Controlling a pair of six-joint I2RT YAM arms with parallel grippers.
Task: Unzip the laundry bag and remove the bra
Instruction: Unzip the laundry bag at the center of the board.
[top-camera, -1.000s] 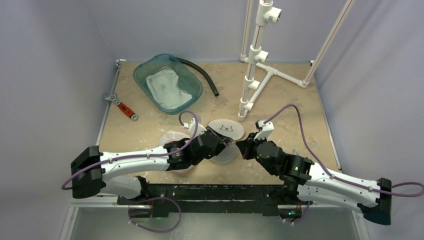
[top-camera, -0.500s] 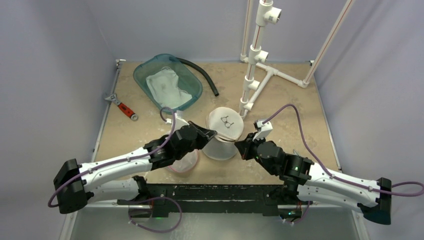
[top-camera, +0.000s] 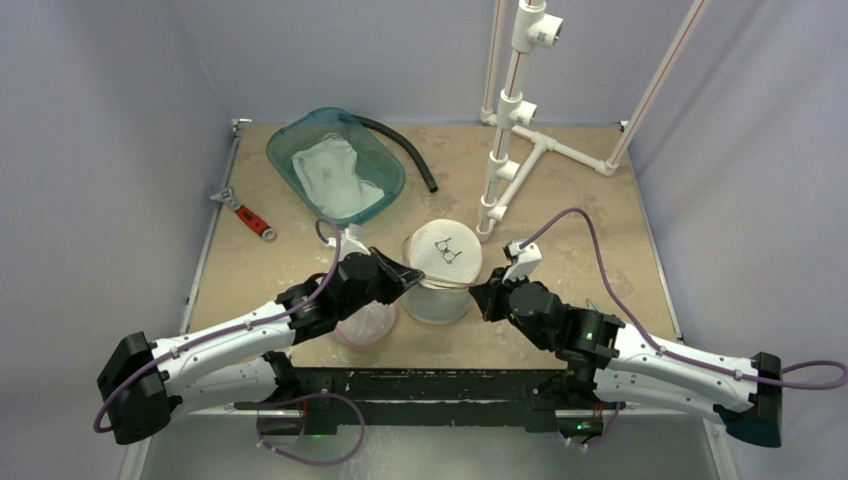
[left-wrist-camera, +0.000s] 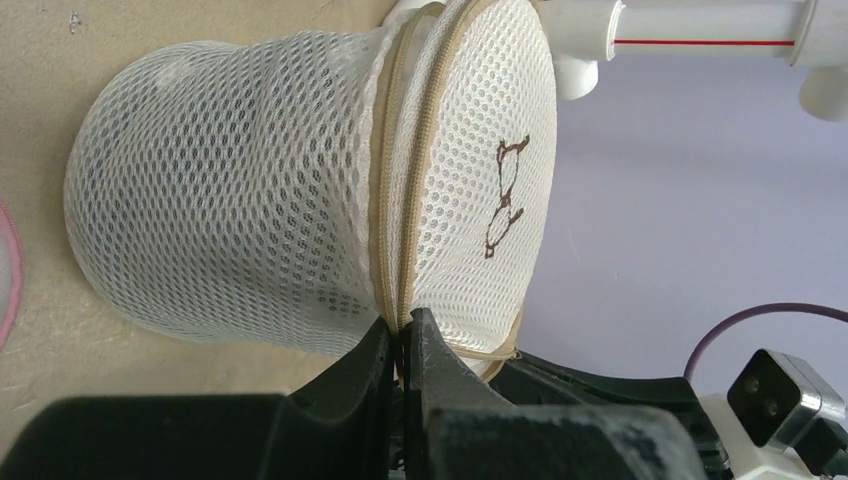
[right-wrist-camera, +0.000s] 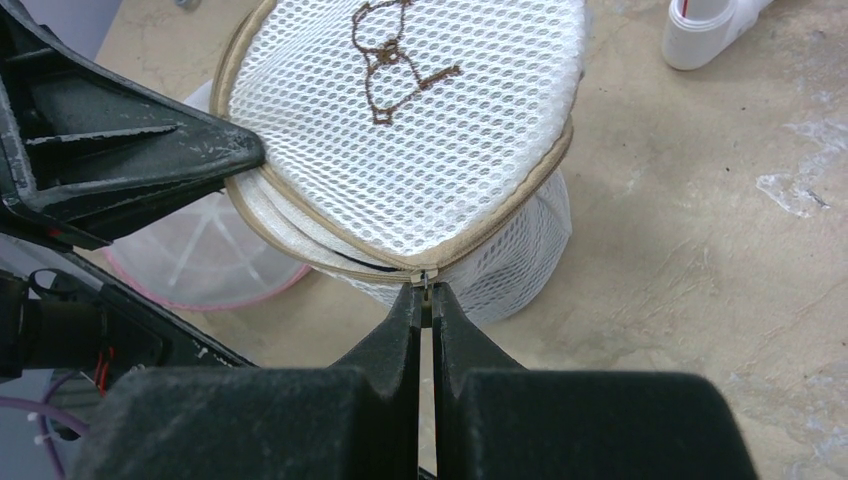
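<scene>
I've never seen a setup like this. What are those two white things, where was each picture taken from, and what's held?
They are two robot arms bolted to the near edge of a table. One picture looks down from above; the other two come from cameras on each wrist. The left gripper pinches the zip seam of a round mesh laundry bag; the right gripper pinches its zipper pull. Also on the table: a teal tub with a white cloth, a black hose, a red-handled wrench, a white pipe frame and a pink-rimmed mesh piece.

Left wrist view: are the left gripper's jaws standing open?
No, the left gripper is shut on the tan zipper rim of the mesh laundry bag, fingertips pressed together.
</scene>
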